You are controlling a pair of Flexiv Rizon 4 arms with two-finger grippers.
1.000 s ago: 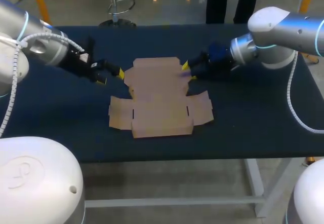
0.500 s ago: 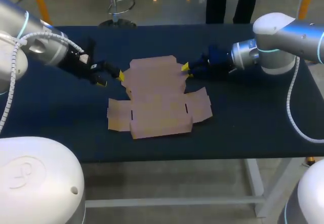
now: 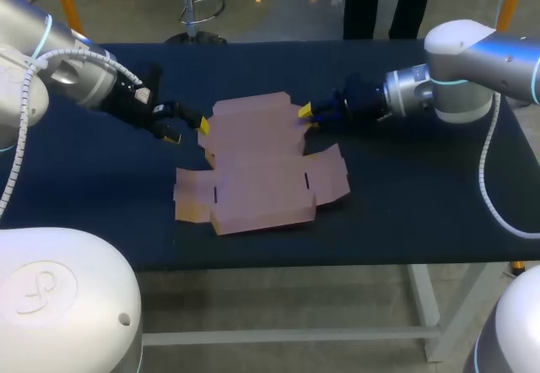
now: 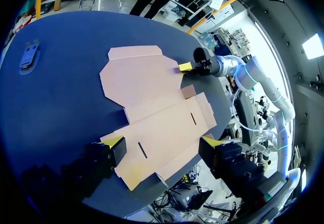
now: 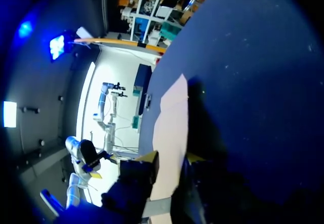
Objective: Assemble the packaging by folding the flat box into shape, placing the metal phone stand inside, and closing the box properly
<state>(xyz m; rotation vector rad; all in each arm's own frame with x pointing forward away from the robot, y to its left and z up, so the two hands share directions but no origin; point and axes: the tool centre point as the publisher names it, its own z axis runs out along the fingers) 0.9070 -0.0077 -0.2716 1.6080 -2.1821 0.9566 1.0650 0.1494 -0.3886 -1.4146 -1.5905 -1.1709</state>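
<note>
The flat cardboard box (image 3: 257,164) lies unfolded mid-table, flaps spread. My right gripper (image 3: 305,112) is closing on the right edge of its far panel; in the right wrist view the cardboard (image 5: 171,117) runs between the yellow tips of that gripper (image 5: 171,159). My left gripper (image 3: 188,127) is open just off the far panel's left edge, touching nothing. In the left wrist view the box (image 4: 152,102) spreads ahead of the left gripper (image 4: 162,145), with the right gripper (image 4: 186,67) at its far edge. A small grey metal phone stand (image 4: 28,57) lies apart from the box, off to one side.
The dark blue table (image 3: 405,196) has bare cloth to the right of the box and along the front edge. Both arms come in low over the far half.
The right gripper's fingers narrowed onto the far panel's edge. The box slid and turned a little to the left, its right flap rising slightly. The left gripper stayed open, nearly still.
</note>
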